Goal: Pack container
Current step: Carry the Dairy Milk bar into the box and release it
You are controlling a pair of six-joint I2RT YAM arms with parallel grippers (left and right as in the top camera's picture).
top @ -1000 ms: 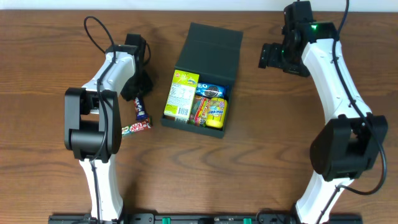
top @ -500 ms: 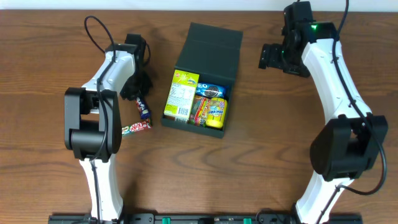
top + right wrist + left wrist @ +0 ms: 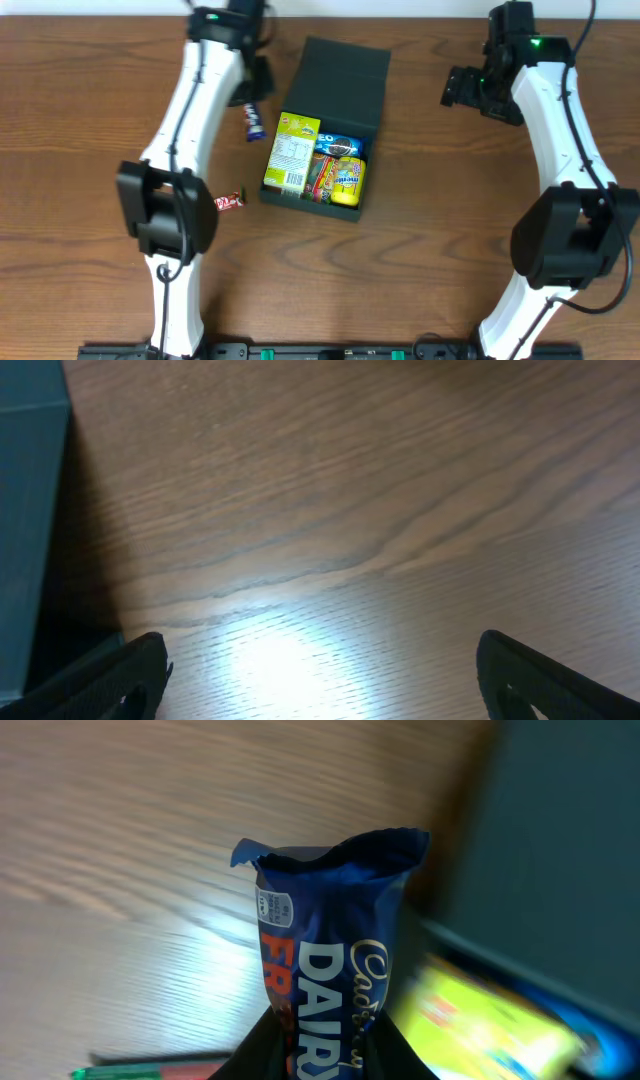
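left pincer [image 3: 325, 1058] clamped on blue bar [image 3: 251, 122], just left of container [image 3: 338, 75]. right pincer [image 3: 320, 672] wide open, right of container, above counter [image 3: 350, 510].

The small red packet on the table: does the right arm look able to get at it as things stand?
Probably not. The red packet lies beyond the container, close to the left arm, far from the right gripper. That gripper is open and empty, but the container stands between.
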